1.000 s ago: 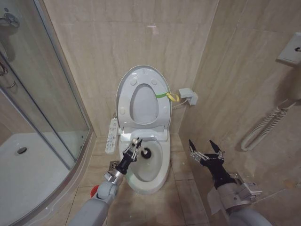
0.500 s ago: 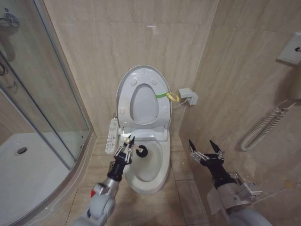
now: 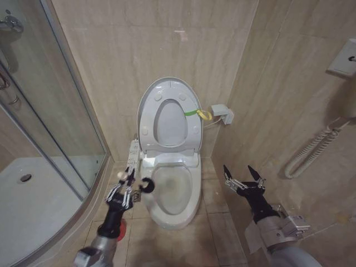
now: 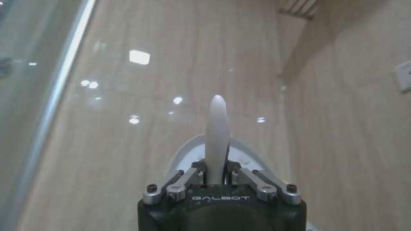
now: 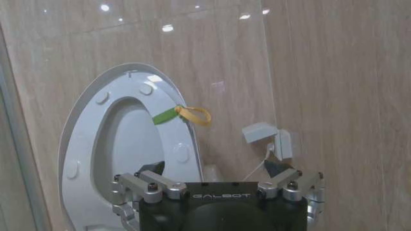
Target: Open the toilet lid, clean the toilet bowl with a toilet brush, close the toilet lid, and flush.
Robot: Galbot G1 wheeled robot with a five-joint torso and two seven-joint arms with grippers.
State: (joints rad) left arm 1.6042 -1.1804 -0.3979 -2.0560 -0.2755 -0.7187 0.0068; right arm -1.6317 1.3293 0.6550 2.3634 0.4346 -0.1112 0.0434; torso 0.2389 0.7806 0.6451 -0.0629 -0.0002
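Beside the toilet bowl [image 3: 171, 192], left gripper [image 3: 123, 189] jaws pinch the toilet brush [image 3: 146, 184], probably heading holderward; toilet lid [image 3: 169, 114] upright, right gripper [image 3: 242, 179] jaws spread, idle

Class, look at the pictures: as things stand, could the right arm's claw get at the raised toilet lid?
Probably yes. The right claw hangs open beside the toilet bowl, and nothing stands between it and the upright toilet lid. The left claw, gripping the toilet brush, sits on the bowl's other side.
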